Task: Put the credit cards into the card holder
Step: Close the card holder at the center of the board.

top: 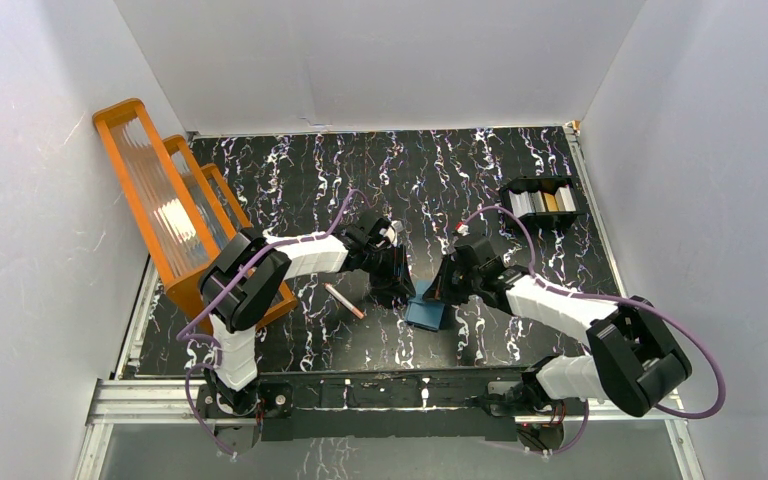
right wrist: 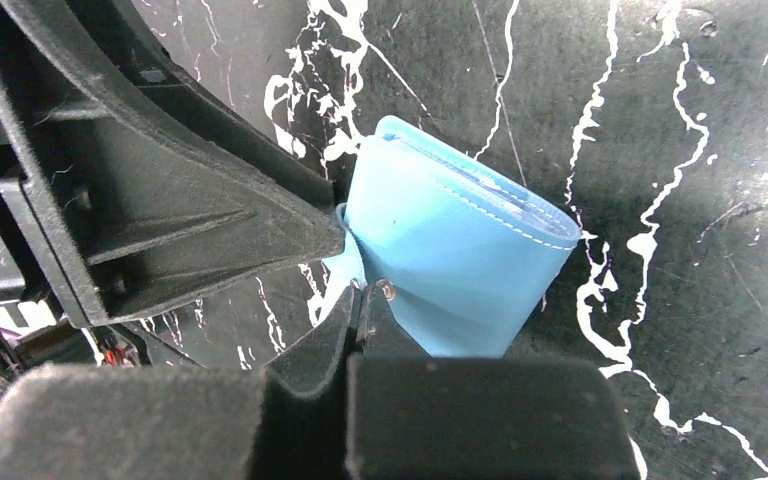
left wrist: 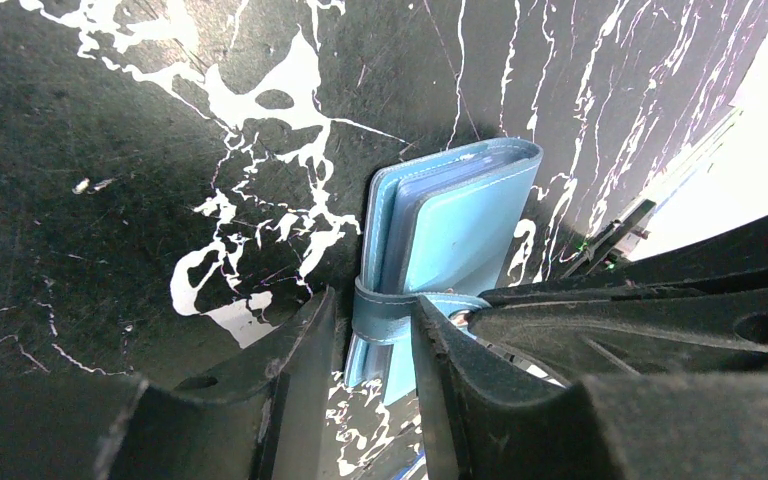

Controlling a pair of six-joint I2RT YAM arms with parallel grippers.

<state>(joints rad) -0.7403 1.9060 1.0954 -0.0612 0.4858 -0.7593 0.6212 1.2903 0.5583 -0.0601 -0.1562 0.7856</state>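
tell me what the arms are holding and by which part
Only the right arm holds the card holder: left fingers are part open around its edge at the tab end, right fingers pinch the snap tab.

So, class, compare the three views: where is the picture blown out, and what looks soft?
Top external: even light, sharp throughout. Left wrist: upper right corner blown out to white; card holder sharp, left end effector dark and slightly soft near the lens. Right wrist: even exposure, card holder crisp, right end effector a blurred black mass along the bottom.
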